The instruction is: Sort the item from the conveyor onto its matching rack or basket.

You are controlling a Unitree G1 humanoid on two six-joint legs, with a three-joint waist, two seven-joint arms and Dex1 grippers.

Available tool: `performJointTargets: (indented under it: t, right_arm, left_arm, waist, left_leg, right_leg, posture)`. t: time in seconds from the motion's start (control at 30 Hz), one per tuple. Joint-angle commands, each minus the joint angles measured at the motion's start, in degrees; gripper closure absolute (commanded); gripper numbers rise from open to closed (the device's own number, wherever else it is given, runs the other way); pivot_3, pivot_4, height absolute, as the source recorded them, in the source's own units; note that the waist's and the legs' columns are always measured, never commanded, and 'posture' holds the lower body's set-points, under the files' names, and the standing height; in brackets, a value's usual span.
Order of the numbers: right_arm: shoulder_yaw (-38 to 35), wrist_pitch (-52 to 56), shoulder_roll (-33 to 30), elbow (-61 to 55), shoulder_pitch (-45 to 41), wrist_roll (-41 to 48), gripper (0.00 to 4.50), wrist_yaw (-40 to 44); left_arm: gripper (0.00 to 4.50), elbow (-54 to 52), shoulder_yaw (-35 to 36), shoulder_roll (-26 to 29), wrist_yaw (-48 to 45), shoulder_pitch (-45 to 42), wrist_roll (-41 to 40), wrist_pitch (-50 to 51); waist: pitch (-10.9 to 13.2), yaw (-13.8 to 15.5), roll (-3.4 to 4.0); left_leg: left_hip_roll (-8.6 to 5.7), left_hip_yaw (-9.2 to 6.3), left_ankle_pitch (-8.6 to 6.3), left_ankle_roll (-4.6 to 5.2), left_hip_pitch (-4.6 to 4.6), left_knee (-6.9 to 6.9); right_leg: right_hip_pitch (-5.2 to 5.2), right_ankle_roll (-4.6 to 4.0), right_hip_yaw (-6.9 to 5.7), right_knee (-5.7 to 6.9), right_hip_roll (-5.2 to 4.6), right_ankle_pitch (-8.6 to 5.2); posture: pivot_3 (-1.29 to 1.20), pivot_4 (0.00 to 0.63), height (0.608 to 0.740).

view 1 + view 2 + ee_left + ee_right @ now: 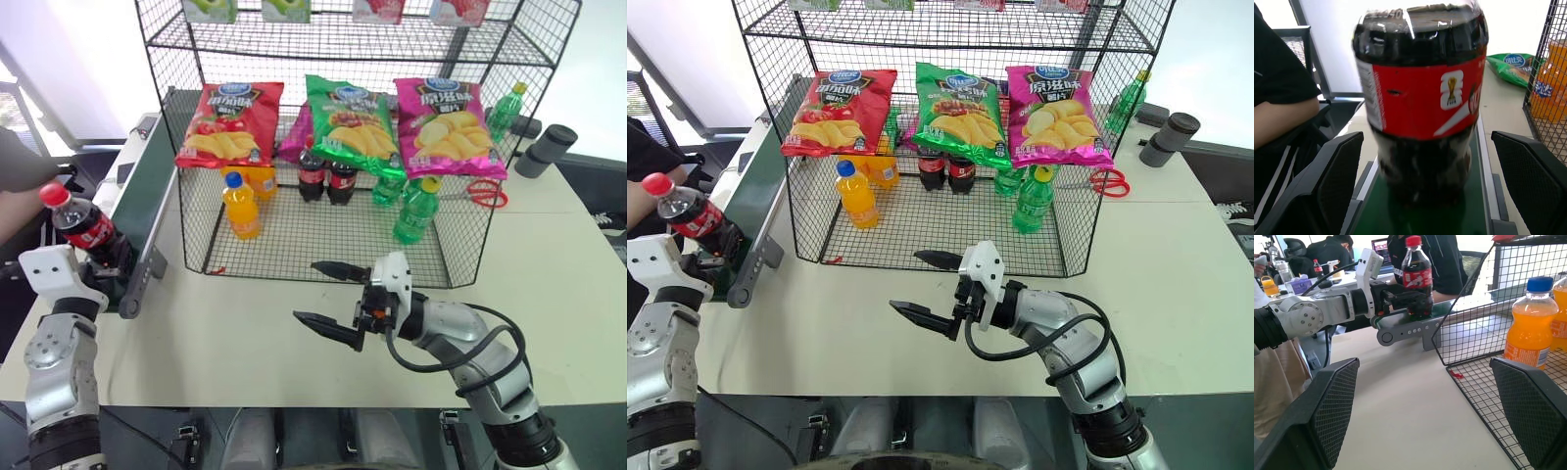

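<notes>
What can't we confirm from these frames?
- Whether the left pincer touches the cola bottle: left wrist view shows gaps beside it; in the head views a dark finger shows beside the bottle's lower part.
- Bottle cap: cut off by the left wrist view's edge.
- Top-shelf packets in the rack: cropped by the frame edge.

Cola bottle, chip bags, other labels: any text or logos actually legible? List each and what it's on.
Cola bottle: red label with a small trophy emblem and part of a white script logo; "FIFA" readable under the emblem.
Chip bags, red, green, pink: lettering too small to read.
Orange bottle: label unreadable.
</notes>
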Motion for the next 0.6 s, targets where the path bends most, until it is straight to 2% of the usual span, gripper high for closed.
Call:
performJointTargets:
  t: [0.03, 0.1, 0.17, 0.2, 0.33, 0.47, 0.6]
  right_arm:
    - [-0.04, 0.08, 0.34, -1.09, -0.55, 1.28, 0.06, 0.4]
    - [-0.04, 0.12, 0.36, -1.06, -0.59, 1.36, 0.0, 0.39]
    - [0.02, 0.26, 0.38, -1.21, -0.55, 1.48, 0.0, 0.27]
    - [0.03, 0.34, 0.4, -1.26, -0.55, 1.55, 0.0, 0.24]
    - [-0.01, 0.61, 0.46, -1.29, -0.58, 1.68, 0.0, 0.21]
    - [-0.14, 1.02, 0.35, -1.37, -0.61, 1.84, 0.0, 0.21]
    - [-0.58, 1.27, -0.05, -1.51, -0.58, 2.19, 0.0, 0.25]
  left_arm:
    - [0.0, -0.21, 1.54, 0.52, 0.9, -0.04, 0.55, -1.35]
    - [0.54, 0.26, 1.66, 0.59, 1.29, -0.07, 0.79, -1.43]
    - [1.33, 0.24, 1.78, 0.63, 1.17, 0.04, 0.68, -1.55]
    - [1.53, 0.07, 1.85, 0.68, 1.02, 0.13, 0.6, -1.58]
    - [1.54, -0.63, 2.23, 1.33, 0.38, 0.03, 0.17, -1.69]
    - [1.54, -4.62, 3.06, 4.98, -6.61, -0.72, -4.94, 0.38]
    - [1.54, -10.71, 3.3, 9.98, -16.24, -0.93, -14.04, 7.22]
  waist:
    - [0.0, 0.0, 0.0]
    - [0.0, 0.0, 0.0]
    - [0.0, 0.05, 0.0]
    - [0.0, 0.07, 0.0]
    - [0.0, 0.02, 0.0]
    - [0.0, -0.03, -0.11]
    - [0.0, -0.1, -0.18]
  left_leg:
    - [0.0, 0.0, 0.0, 0.0, 0.0, 0.0]
    - [0.0, -0.01, 0.0, 0.0, 0.0, 0.0]
    - [0.0, -0.01, 0.0, 0.0, 0.0, 0.0]
    - [0.0, -0.01, 0.0, 0.0, 0.0, 0.0]
    - [0.01, -0.01, 0.0, -0.01, 0.0, 0.0]
    - [0.02, -0.04, -0.01, -0.01, -0.06, -0.01]
    - [0.03, -0.06, -0.01, -0.03, -0.14, -0.04]
  right_leg:
    - [0.0, 0.0, 0.0, 0.0, 0.0, 0.0]
    - [0.0, 0.0, 0.0, 0.0, 0.0, 0.0]
    - [0.0, 0.0, 0.0, 0.0, -0.01, 0.0]
    - [0.0, -0.01, 0.0, 0.0, -0.02, 0.0]
    - [0.0, -0.02, 0.0, -0.01, -0.04, 0.0]
    - [-0.06, -0.03, -0.01, -0.01, -0.05, -0.01]
    - [-0.13, -0.07, -0.02, -0.08, -0.09, -0.02]
  posture:
    - [0.0, 0.15, 0.74]
    - [0.0, 0.15, 0.74]
    - [0.0, 0.15, 0.74]
    - [0.0, 0.15, 0.74]
    - [0.0, 0.15, 0.74]
    - [0.0, 0.15, 0.74]
    - [0.0, 0.15, 0.74]
